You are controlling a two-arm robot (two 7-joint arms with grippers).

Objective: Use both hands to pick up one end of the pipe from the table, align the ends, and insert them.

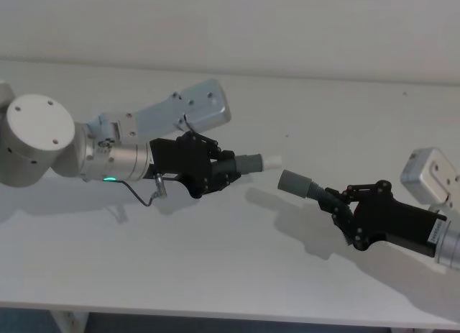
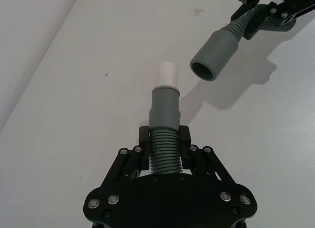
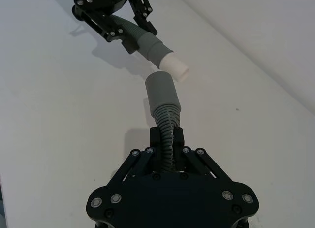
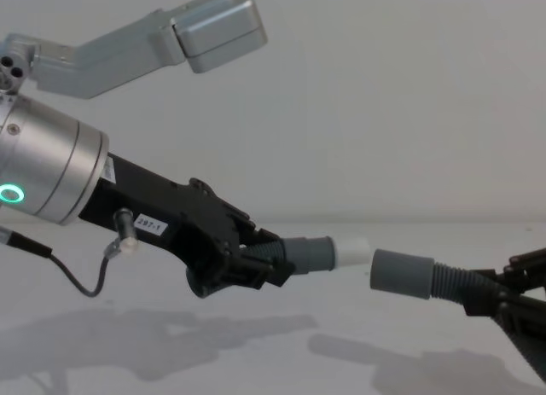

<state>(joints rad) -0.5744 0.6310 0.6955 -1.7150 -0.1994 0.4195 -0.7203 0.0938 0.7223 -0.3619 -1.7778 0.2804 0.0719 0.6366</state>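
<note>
left gripper (image 1: 224,169) is clenching the hose piece (image 1: 251,163) with the white tip (image 1: 272,161), right gripper (image 1: 336,202) is clenching the other hose piece (image 1: 319,191), both hovering over the table (image 1: 215,275) mid frame with the ends nearly meeting. the open cuff (image 1: 293,182) is sitting a bit lower and angled, so i'm guessing a straight push is risking the tip catching the rim and the bendy hose buckling or slipping.
</note>
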